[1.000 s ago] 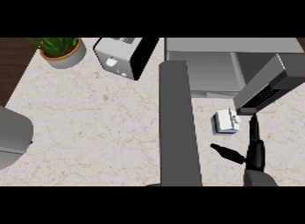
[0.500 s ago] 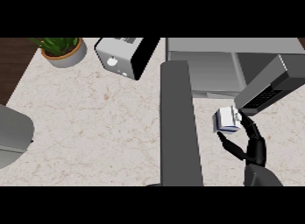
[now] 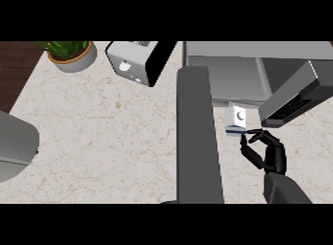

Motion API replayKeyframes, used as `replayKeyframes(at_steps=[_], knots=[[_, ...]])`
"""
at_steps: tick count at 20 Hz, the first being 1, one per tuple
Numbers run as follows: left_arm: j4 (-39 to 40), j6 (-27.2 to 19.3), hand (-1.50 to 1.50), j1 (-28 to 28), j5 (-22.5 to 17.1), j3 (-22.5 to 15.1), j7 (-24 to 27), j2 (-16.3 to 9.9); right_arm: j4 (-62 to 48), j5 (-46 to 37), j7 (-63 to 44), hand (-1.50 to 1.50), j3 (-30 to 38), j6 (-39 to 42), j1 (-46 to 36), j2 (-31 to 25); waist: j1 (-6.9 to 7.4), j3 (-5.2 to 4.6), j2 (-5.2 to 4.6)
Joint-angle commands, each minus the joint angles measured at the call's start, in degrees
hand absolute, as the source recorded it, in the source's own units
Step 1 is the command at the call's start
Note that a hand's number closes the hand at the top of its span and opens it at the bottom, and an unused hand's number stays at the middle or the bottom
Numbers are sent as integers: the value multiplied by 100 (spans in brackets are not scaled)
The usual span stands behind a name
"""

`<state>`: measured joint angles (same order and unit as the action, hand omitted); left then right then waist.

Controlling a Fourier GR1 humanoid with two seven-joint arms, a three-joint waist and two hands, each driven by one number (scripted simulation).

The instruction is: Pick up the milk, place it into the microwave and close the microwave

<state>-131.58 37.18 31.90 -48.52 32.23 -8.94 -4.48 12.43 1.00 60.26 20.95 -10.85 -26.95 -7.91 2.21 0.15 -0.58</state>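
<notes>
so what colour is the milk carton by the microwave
White with a dark blue band near its base, seen in the head view: milk carton.

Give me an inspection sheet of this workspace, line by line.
Surface: pale speckled counter, dark wood floor at the upper left.
Job's things: milk carton in front of the microwave; microwave door swung open.
Clutter: potted plant and toaster along the back edge.
Hands: right hand curled at the carton's near end, fingertips on it; left hand not seen.
Cables: nothing seen.
Surroundings: grey microwave door crossing the middle; grey shape at the left edge, cannot tell what.
</notes>
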Motion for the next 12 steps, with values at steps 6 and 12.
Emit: replayKeyframes(at_steps=[6,12], knots=[[-106,-114,-150,-189,-30,14,-130,-60,10,-490,666,150,-583,1117,-24,144,-70,3,13],[-25,5,-150,31,-274,226,-243,-42,24,-628,693,150,-733,1192,-8,102,-85,-4,32]])
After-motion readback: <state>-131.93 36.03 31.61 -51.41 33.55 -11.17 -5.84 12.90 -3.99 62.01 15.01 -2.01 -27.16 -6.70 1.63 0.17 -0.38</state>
